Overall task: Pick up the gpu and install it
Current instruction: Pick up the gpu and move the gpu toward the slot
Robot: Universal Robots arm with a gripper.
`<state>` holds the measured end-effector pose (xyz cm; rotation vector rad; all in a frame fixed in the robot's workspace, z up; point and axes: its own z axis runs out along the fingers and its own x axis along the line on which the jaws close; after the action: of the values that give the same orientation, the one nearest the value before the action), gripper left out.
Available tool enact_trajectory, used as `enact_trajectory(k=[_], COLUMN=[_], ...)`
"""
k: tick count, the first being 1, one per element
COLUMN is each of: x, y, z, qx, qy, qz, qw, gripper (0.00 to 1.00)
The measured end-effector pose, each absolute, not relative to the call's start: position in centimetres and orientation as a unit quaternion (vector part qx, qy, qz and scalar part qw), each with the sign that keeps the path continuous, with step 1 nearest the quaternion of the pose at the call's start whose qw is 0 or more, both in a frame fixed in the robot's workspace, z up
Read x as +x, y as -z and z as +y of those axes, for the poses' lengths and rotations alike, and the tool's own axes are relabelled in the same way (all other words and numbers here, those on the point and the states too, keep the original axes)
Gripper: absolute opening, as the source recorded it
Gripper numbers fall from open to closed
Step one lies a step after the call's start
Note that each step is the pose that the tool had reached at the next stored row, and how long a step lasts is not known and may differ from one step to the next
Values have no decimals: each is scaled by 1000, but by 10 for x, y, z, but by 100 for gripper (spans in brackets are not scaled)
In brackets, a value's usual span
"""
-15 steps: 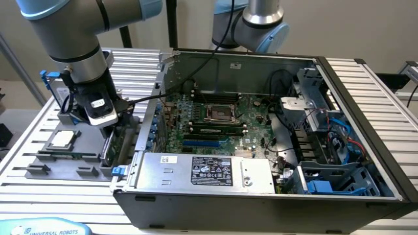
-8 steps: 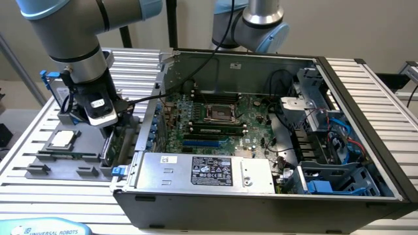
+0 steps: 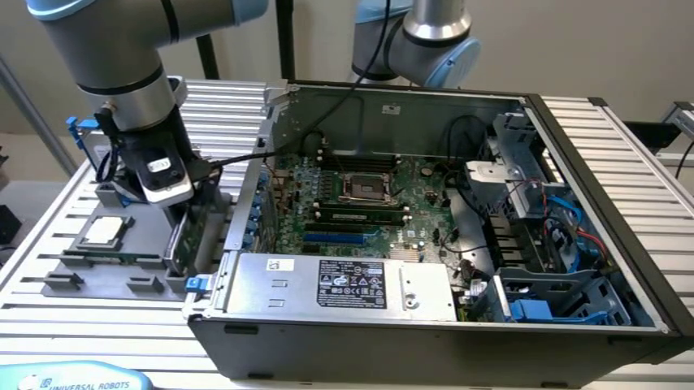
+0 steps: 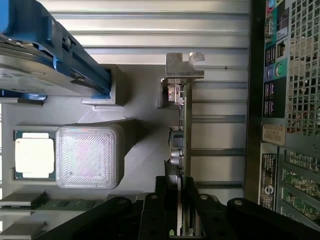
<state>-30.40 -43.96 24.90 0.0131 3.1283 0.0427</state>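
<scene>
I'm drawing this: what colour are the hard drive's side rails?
Blue plastic rails, best seen in the wrist view.

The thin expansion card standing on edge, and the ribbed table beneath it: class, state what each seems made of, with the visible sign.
Thin green-backed gpu card: seemingly fibreglass circuit board, judging by its matt green edge. Its silver end bracket: probably bare stamped steel, with a dull shine and folded tabs. Ribbed silver table: likely extruded aluminium, satin grey with straight parallel grooves.
</scene>
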Motion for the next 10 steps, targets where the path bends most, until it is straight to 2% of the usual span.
enact_trajectory(k=[10], x=[-304], y=[-294], z=[-440], qx=[4], qy=[-14], qz=[1000], qw=[6], gripper=[27])
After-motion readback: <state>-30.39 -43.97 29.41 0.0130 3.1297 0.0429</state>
